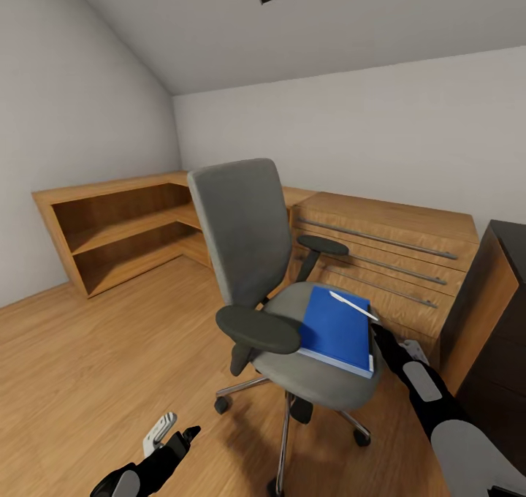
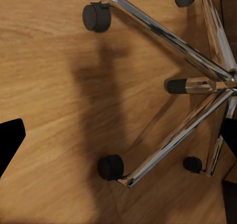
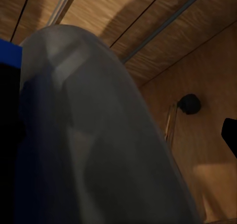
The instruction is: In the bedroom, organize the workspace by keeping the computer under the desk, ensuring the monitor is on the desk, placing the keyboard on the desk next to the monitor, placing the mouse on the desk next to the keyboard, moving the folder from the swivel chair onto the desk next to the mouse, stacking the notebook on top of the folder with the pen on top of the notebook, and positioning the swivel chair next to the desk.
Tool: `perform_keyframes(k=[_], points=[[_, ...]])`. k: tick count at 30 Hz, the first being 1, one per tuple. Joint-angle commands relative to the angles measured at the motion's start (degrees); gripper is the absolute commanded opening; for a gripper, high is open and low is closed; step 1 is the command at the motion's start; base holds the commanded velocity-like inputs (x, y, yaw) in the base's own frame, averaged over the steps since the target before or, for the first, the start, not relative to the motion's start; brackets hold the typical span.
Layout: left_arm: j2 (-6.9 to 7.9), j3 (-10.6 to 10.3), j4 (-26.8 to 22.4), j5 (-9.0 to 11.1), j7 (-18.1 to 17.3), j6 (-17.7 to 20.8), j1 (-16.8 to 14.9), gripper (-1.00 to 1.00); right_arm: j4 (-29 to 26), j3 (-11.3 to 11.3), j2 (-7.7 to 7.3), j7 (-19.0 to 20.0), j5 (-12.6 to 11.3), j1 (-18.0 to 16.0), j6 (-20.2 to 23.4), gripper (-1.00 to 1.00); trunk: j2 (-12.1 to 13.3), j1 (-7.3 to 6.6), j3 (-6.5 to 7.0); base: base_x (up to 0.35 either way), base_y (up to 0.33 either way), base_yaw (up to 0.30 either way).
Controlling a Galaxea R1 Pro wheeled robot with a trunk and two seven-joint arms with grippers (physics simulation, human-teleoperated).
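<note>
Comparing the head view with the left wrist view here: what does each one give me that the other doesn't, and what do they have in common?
Head view alone: the chair's grey seat and backrest, the blue folder lying on the seat with the white pen on top of it, the light-wood dresser and open shelf unit along the walls, and the right arm reaching toward the folder's edge.

Left wrist view alone: a close look down on the chrome star base, with its black casters resting on the floor.

Both: the swivel chair and the wooden floor.
</note>
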Motion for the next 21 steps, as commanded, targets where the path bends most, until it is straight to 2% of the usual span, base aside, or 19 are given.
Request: perform_keyframes(k=[1, 21], points=[[-0.11, 0.3, -0.1, 0.2, -0.2, 0.5, 0.0, 1.00, -0.1, -0.2, 0.00, 0.0, -0.4, 0.0, 0.4, 1.00, 0.0, -0.01, -0.06, 0.000, 0.000, 0.000], [-0.27, 0.2, -0.2, 0.2, -0.2, 0.4, 0.0, 1.00, -0.3, -0.2, -0.39, 0.0, -0.3, 0.1, 0.4, 1.00, 0.0, -0.01, -0.06, 0.012, 0.000, 0.000]])
